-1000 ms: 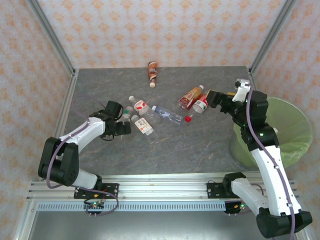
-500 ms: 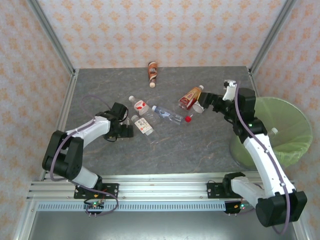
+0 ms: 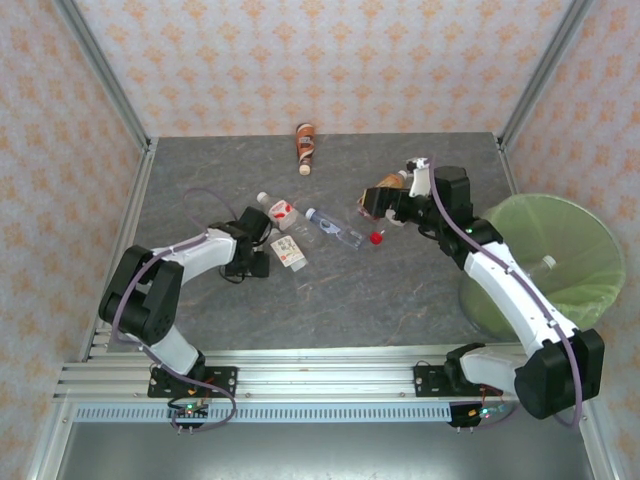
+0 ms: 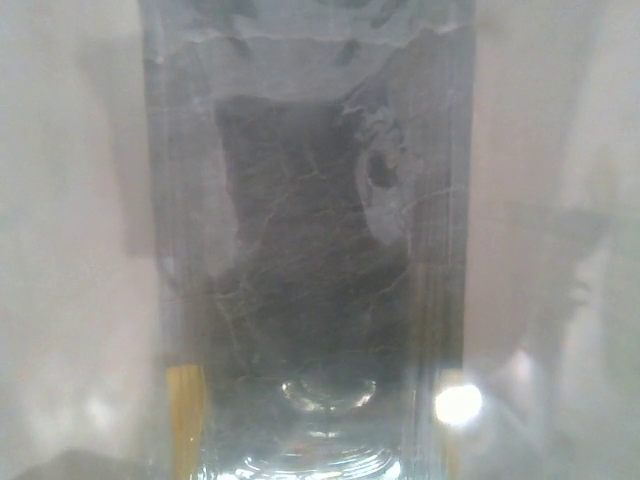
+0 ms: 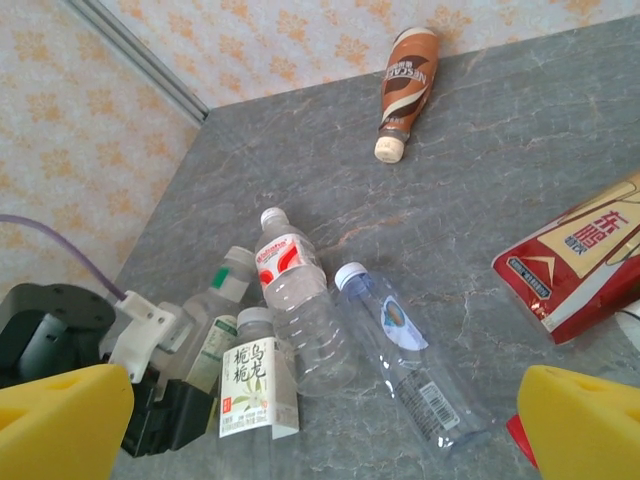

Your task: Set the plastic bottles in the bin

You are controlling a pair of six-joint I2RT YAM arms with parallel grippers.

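From above, the left gripper [image 3: 258,243] is seen low over the table [image 3: 350,300], at the left edge of a cluster of plastic bottles [image 3: 288,248]; how its jaws stand cannot be told here. The right gripper [image 3: 383,204] is held over a red-labelled bottle [image 3: 388,188]. A brown bottle [image 3: 305,145] lies near the back wall, well apart from the rest. The bin [image 3: 580,240] stands at the right, beside the table, with another bottle [image 3: 541,265] inside it.

In the left wrist view, a clear bottle [image 4: 310,250] is framed between two pale fingers [image 4: 70,260]; whether it is clamped cannot be told.

In the right wrist view, the yellow fingertips [image 5: 60,425] are spread wide, with nothing held between them, and four bottles are seen lying close together beyond them.
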